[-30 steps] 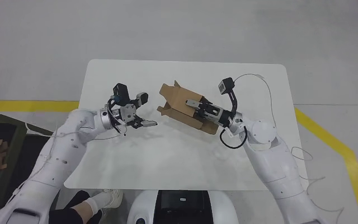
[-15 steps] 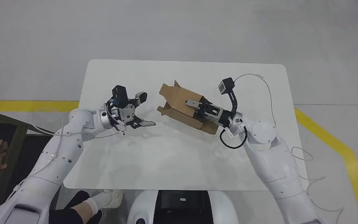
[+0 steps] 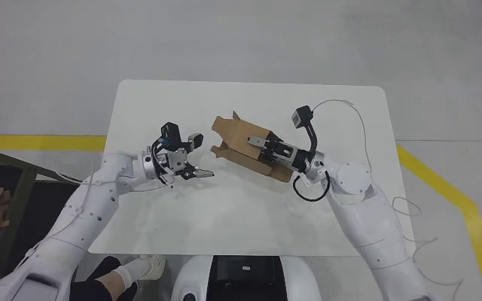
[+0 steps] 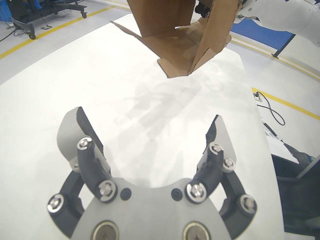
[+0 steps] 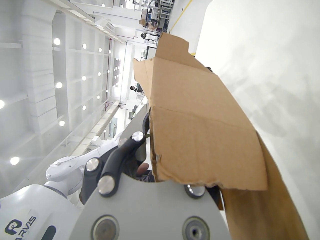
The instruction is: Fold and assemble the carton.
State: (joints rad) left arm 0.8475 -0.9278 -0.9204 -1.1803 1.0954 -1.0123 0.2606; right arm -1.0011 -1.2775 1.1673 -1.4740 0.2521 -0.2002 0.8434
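Carton (image 3: 245, 143) sits tilted over the middle of the bench (image 3: 226, 218), one wall pinched between the fingers of my right gripper (image 3: 260, 141), with its open, flapped end turned toward my left gripper (image 3: 201, 156). My left gripper hovers well above the bench, spread wide and empty, near the flaps but not touching them

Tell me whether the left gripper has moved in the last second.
Yes. The left gripper, jaws open, has shifted away from the white table's left edge, closer to the brown cardboard carton.
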